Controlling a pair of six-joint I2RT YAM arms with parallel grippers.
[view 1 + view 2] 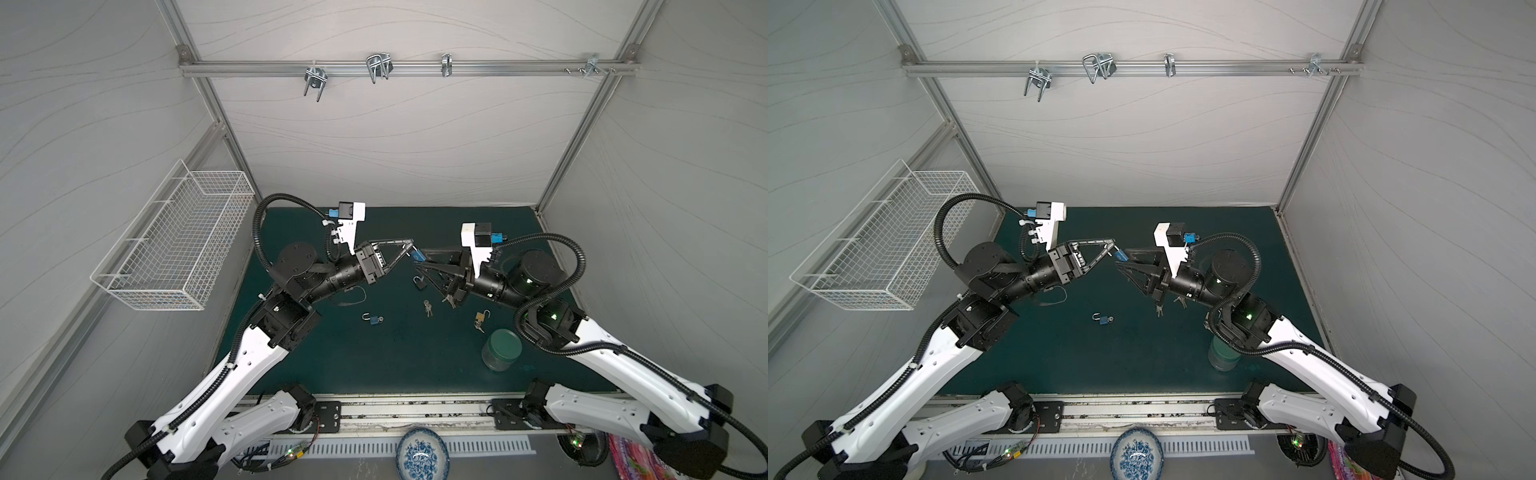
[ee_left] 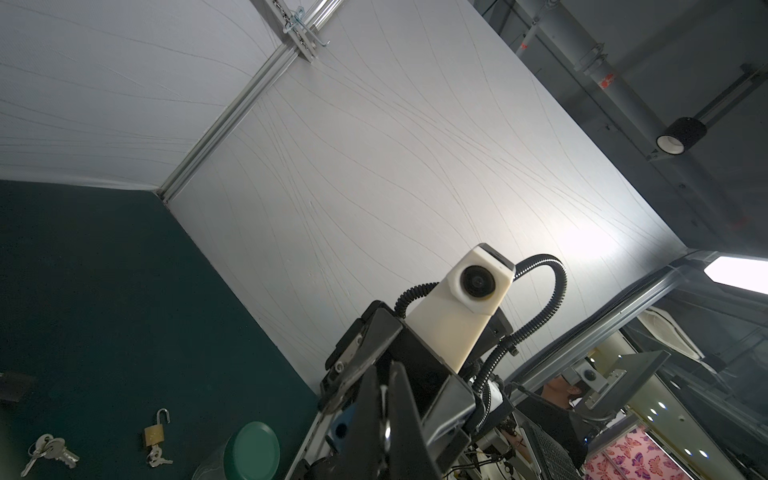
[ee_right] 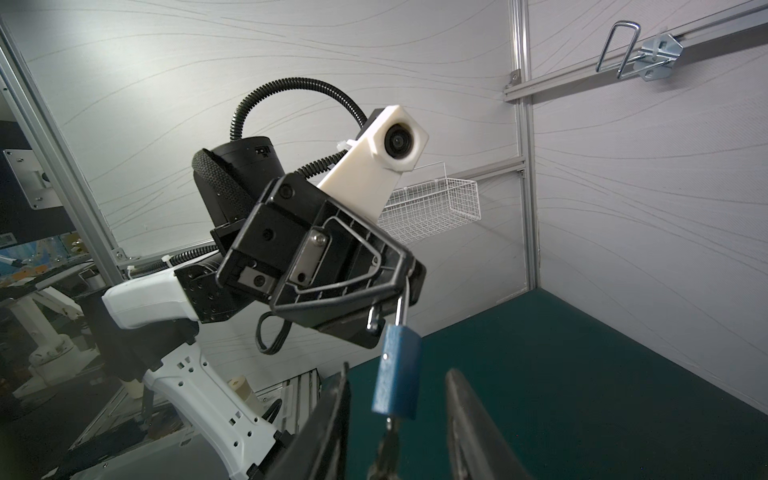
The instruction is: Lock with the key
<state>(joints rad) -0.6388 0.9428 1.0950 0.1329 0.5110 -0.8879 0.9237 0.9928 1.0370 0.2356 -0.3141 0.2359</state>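
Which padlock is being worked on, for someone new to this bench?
Over the middle of the dark green mat, the left claw faces the right claw. A small blue metal padlock hangs by its silver shackle from the left claw. It alone is airborne: the other blue padlock and the brass padlock lie on the mat.

In a top view the right arm (image 1: 1296, 345) half hides the jar (image 1: 1221, 359); the bowl (image 1: 1136, 455) runs off the bottom edge.

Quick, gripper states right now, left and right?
Left gripper: shut on the blue padlock, by its shackle.
Right gripper: open, straddling that padlock without touching.
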